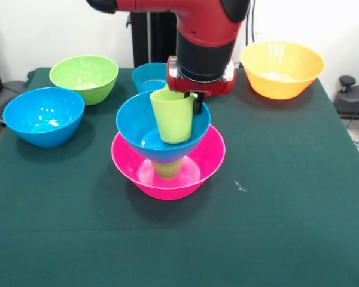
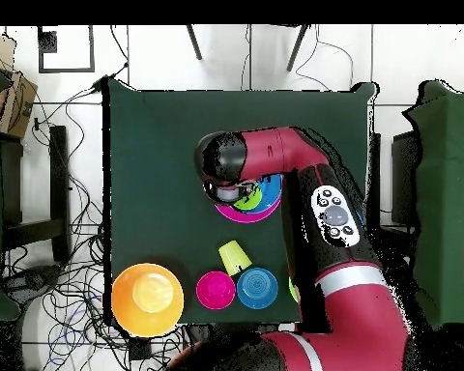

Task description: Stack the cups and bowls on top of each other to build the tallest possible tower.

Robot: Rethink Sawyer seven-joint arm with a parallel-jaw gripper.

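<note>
The tower (image 1: 167, 158) stands mid-table: a pink bowl (image 1: 167, 173) at the base, a green cup (image 1: 167, 168) upright inside it, and a blue bowl (image 1: 161, 128) perched on that cup. A second, lime cup (image 1: 173, 115) hangs mouth-up over the blue bowl's inside, its foot at or just above the bowl floor.

The risk lies in that single narrow support. The blue bowl balances on one small cup, so any off-centre push as the lime cup settles could tip the bowl off and bring the stack down. The lime cup also looks slightly tilted, and if let go that way it may roll against the bowl wall rather than stand.

The fingers (image 1: 192, 101) come down from above at a slight tilt and pinch the lime cup at its far rim, closed on the wall, with one dark finger showing beside the cup. Spare bowls on the table (image 1: 299, 197) sit well apart: blue (image 1: 43, 116), green (image 1: 84, 78), orange (image 1: 281, 69).
</note>
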